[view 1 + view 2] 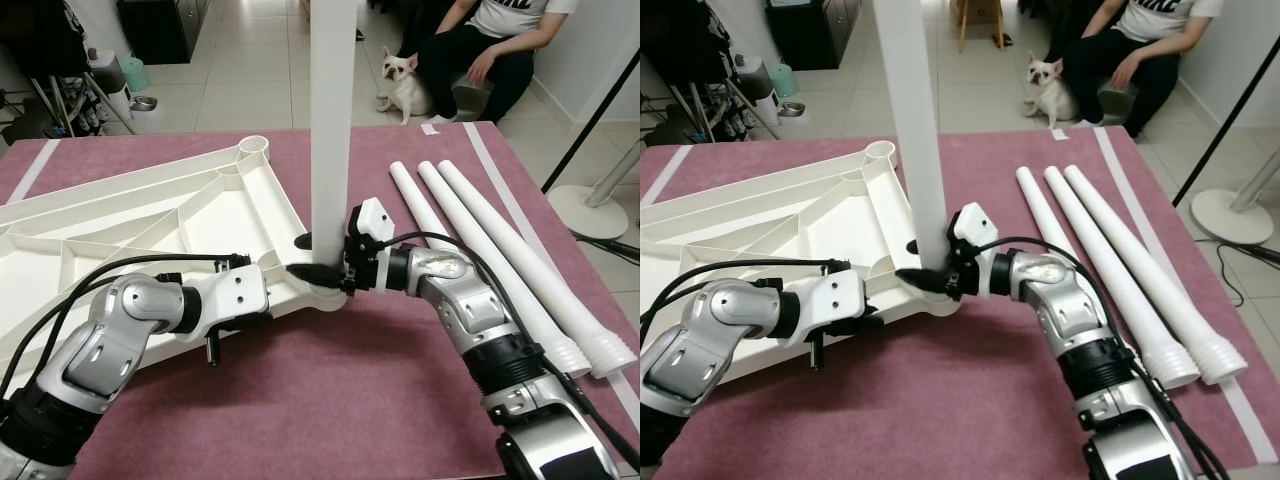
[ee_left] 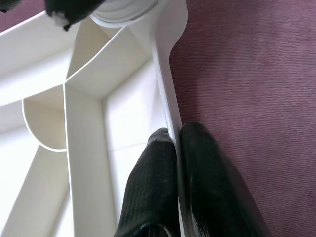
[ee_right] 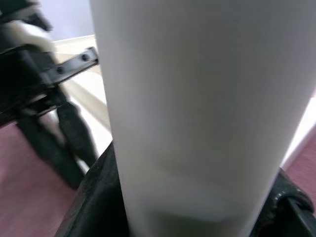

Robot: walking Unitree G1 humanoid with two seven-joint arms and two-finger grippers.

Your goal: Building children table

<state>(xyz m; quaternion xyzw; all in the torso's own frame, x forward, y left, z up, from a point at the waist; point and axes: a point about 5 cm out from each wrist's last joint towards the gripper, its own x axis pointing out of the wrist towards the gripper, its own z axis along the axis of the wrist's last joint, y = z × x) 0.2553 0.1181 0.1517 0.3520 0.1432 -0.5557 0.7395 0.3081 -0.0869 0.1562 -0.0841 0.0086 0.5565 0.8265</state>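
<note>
Right gripper [image 1: 325, 262] clamped round upright leg [image 1: 332, 120] just above corner socket [image 1: 322, 292]; I keep it vertical for seating. Left gripper [image 2: 178, 163] pinches tabletop [image 1: 150, 235] rim, bracing upturned top on maroon mat [image 1: 340, 390]. Three spare legs [image 1: 500, 255] lie right, within reach.
</note>
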